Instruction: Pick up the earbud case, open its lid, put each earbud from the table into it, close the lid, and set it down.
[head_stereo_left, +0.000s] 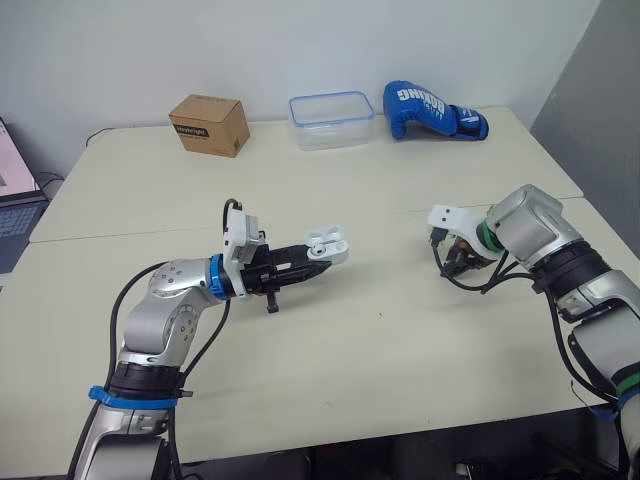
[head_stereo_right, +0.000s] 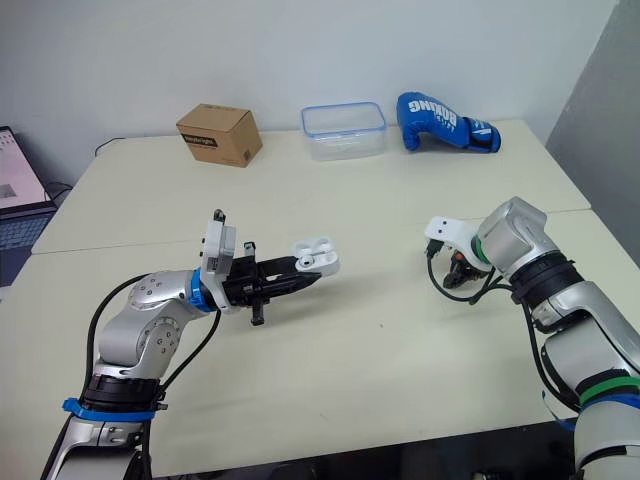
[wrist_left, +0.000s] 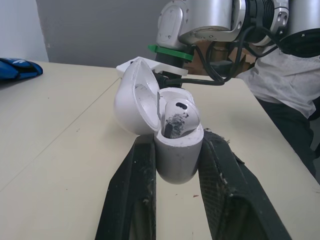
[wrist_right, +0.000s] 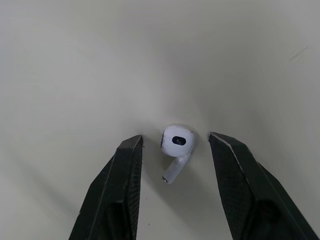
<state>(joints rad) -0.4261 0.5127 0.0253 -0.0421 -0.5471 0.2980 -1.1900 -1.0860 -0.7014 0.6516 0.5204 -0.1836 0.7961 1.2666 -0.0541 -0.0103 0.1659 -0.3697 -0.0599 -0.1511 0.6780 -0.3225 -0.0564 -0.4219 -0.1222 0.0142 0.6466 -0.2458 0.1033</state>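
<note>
Since the lid (wrist_left: 132, 102) of the earbud case (wrist_left: 177, 150) stands open, the step in hand looks like fetching an earbud.

Near side: the left pincer (head_stereo_left: 315, 260) is clamped on the lower body of the case and holds it above the table (head_stereo_left: 380, 350), with the opening turned toward the right arm. One socket appears filled by a white piece, probably an earbud, though I cannot be sure.

Further over: the right pincer (wrist_right: 175, 138) points down at the table with its fingers spread. A loose earbud (wrist_right: 176, 150) lies on the surface between them, and neither finger touches it.

Far edge: a cardboard box (head_stereo_left: 209, 125), a clear plastic container (head_stereo_left: 331, 120) and a blue boxing glove (head_stereo_left: 430, 110), all well apart from the work.

Risks:
- The earbud is small, smooth and rounded. If the fingers close off-centre or on the stem, it could squirt sideways or spin on the table.
- If they come down too low, they may scrape the table before gripping.
- The case is held only by its sides, so pressing an earbud in could tilt it in the grip or knock the lid.

Views: the right wrist view shows the earbud and the open gap either side of it, while in the head views the wrist hides that spot. The left wrist view shows the inside of the case, and the head views show how far apart the two arms are.
</note>
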